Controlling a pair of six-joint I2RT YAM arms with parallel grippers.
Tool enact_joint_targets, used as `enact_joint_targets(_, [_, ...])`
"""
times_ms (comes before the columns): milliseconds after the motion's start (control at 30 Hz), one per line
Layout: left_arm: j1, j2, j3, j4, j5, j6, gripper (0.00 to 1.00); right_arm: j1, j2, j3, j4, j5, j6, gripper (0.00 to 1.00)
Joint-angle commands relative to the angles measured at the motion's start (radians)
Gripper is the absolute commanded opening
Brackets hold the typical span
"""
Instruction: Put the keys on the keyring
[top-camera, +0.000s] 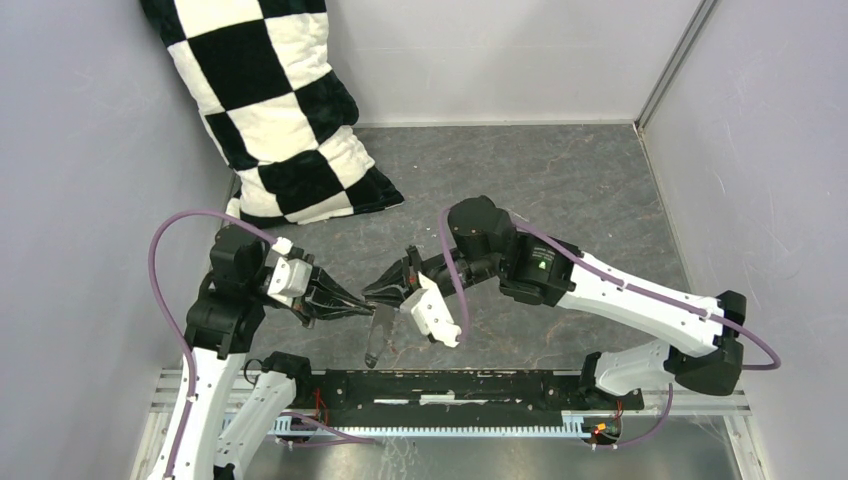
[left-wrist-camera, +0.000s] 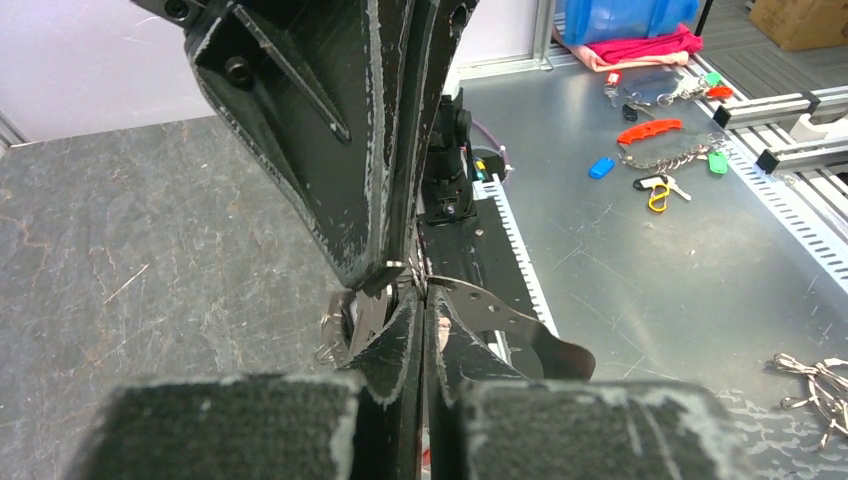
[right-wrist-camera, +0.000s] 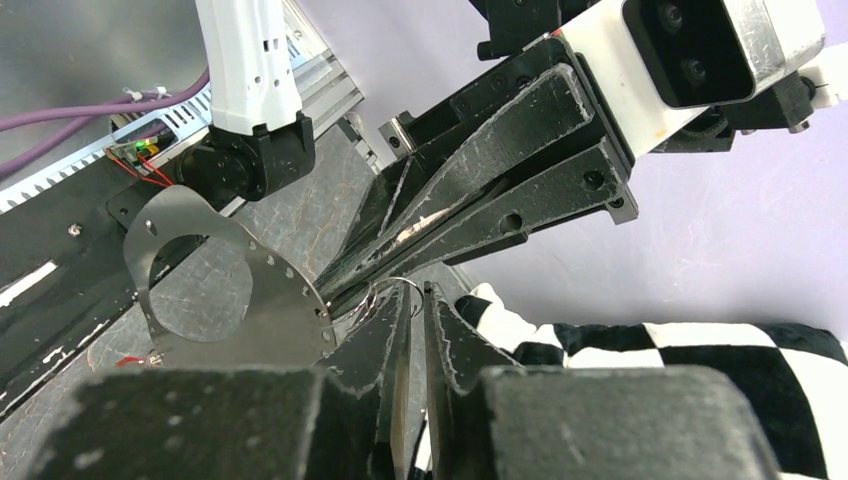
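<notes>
Left end effector (top-camera: 355, 303) clenched on thin wire keyring (right-wrist-camera: 398, 283), above mid tabletop (top-camera: 560, 180). Right end effector (right-wrist-camera: 417, 297) meets it tip-to-tip, jaws barely parted, grasp unclear. Perforated plate (right-wrist-camera: 285, 300) hangs at junction. You have both arms equally near. Keys not discernible there. No legible writing.
</notes>
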Motion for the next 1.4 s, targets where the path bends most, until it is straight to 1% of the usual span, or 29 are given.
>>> enact_joint_targets(0, [-0.006, 0.005, -0.005, 0.007, 0.100, 0.051, 0.02, 0.002, 0.037, 0.079, 0.020, -0.024, 0.009, 0.16])
enact_joint_targets(100, [-0.006, 0.007, -0.006, 0.006, 0.109, 0.062, 0.02, 0.001, 0.058, 0.098, 0.013, -0.017, 0.022, 0.23])
enact_joint_targets(167, [-0.006, 0.005, -0.006, 0.005, 0.110, 0.067, 0.02, 0.001, 0.070, 0.112, 0.000, -0.007, 0.026, 0.26])
enact_joint_targets(367, [-0.006, -0.010, -0.013, 0.005, 0.104, 0.069, 0.02, 0.002, 0.106, 0.211, -0.136, 0.040, -0.022, 0.28])
enact_joint_targets(500, [-0.006, -0.009, -0.006, 0.003, 0.107, 0.077, 0.02, 0.001, 0.145, 0.293, -0.288, 0.064, -0.103, 0.29])
enact_joint_targets(633, [-0.006, -0.013, 0.000, 0.001, 0.107, 0.080, 0.02, 0.001, 0.189, 0.363, -0.374, 0.083, -0.104, 0.29])
enact_joint_targets(767, [-0.006, -0.018, 0.000, 0.002, 0.106, 0.088, 0.02, 0.003, 0.219, 0.383, -0.387, 0.093, -0.075, 0.30])
enact_joint_targets(833, [-0.006, -0.019, 0.002, -0.001, 0.105, 0.096, 0.02, 0.002, 0.235, 0.397, -0.407, 0.094, -0.068, 0.32])
enact_joint_targets(1033, [-0.006, -0.011, 0.028, -0.063, 0.093, 0.173, 0.02, 0.003, 0.239, 0.378, -0.421, 0.116, -0.047, 0.35])
enact_joint_targets(1233, [-0.006, -0.003, 0.055, -0.085, 0.089, 0.219, 0.02, 0.001, 0.250, 0.354, -0.385, 0.120, 0.005, 0.34])
enact_joint_targets(1367, [-0.006, -0.006, 0.071, -0.096, 0.074, 0.240, 0.02, -0.005, 0.213, 0.304, -0.293, 0.113, 0.088, 0.36])
